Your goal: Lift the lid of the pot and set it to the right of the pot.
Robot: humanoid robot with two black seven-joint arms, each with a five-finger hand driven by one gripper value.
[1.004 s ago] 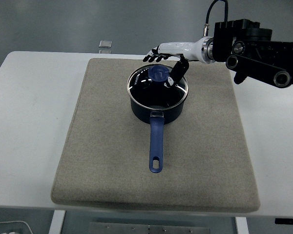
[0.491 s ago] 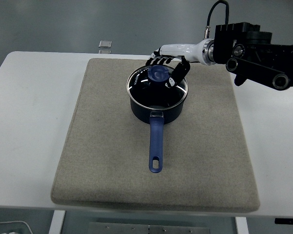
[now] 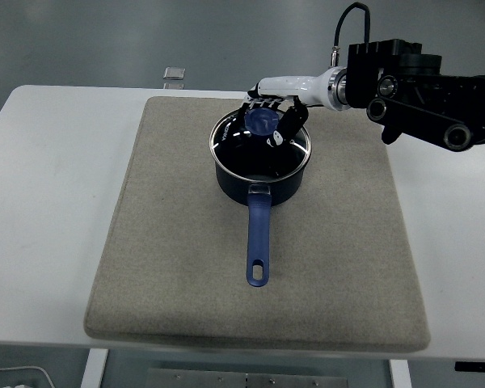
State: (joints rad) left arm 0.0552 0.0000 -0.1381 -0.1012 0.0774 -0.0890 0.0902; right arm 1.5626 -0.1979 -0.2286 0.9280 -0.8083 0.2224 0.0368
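Observation:
A dark blue pot (image 3: 261, 174) with a long blue handle pointing toward the near edge stands on a grey mat (image 3: 178, 267). A glass lid (image 3: 242, 148) with a blue knob (image 3: 263, 121) sits on the pot. My right hand (image 3: 276, 120) reaches in from the right. Its fingers curl around the knob from behind and from the right side, with the thumb at the knob's right. The lid still rests on the pot rim. The left arm is out of view.
The mat covers most of the white table (image 3: 32, 202). A small clear object (image 3: 175, 73) lies at the table's far edge. The mat to the right of the pot (image 3: 356, 194) is bare.
My right hand has barely moved, and its fingers have closed around the knob. The pot and lid have not moved.

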